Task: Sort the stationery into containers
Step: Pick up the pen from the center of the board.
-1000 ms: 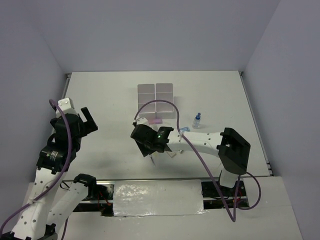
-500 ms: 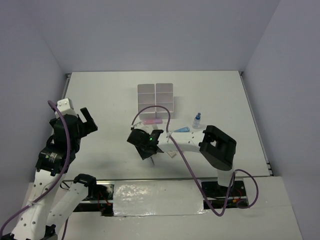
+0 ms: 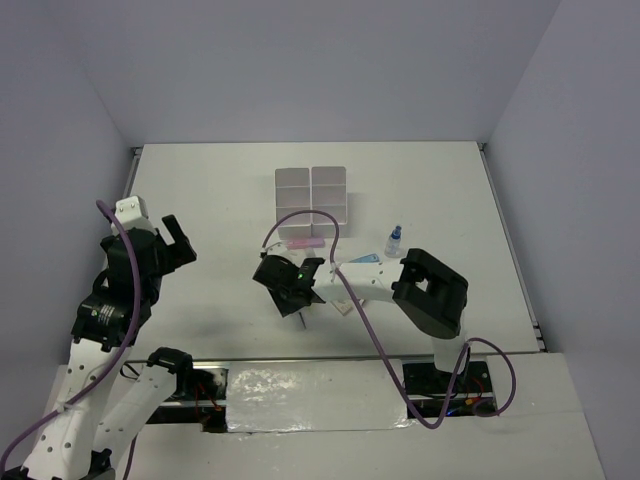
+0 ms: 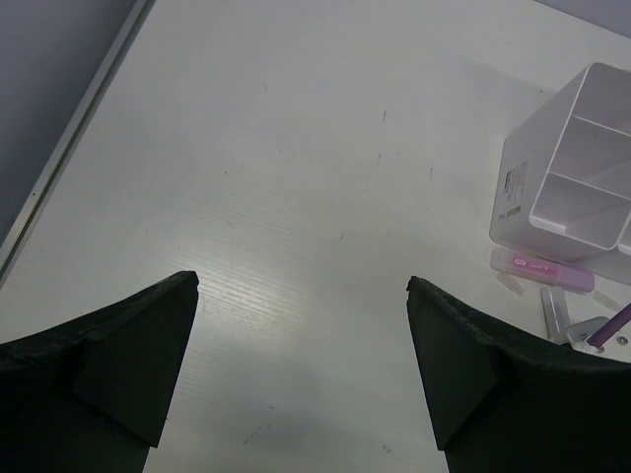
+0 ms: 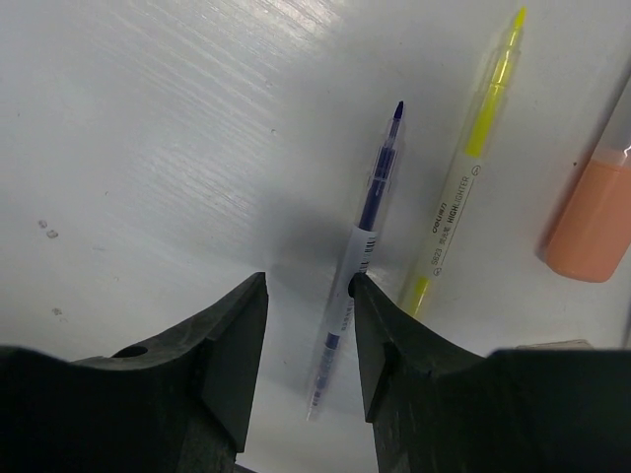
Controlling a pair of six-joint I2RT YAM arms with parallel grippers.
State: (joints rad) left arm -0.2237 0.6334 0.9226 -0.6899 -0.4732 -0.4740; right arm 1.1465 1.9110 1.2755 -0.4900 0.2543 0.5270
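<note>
My right gripper (image 5: 308, 286) is low over the table with its jaws partly open around a thin blue-inked pen (image 5: 370, 197). The pen lies flat, touching the right finger, with a gap to the left finger. Beside the pen lie a yellow highlighter (image 5: 458, 202) and an orange marker (image 5: 592, 227). In the top view the right gripper (image 3: 298, 310) is in front of the white containers (image 3: 312, 193), and a pink marker (image 3: 303, 243) lies at their near side. My left gripper (image 4: 303, 286) is wide open and empty, raised at the left (image 3: 172, 240).
A small clear bottle with a blue cap (image 3: 394, 241) stands right of the containers, with a blue piece (image 3: 365, 259) near it. The right arm's cable loops over the middle. In the left wrist view the containers (image 4: 567, 168) and pink marker (image 4: 542, 268) show at the right edge.
The right arm has lowered over the pens, and its jaws have narrowed a little around the blue pen. The left arm has stayed put.
</note>
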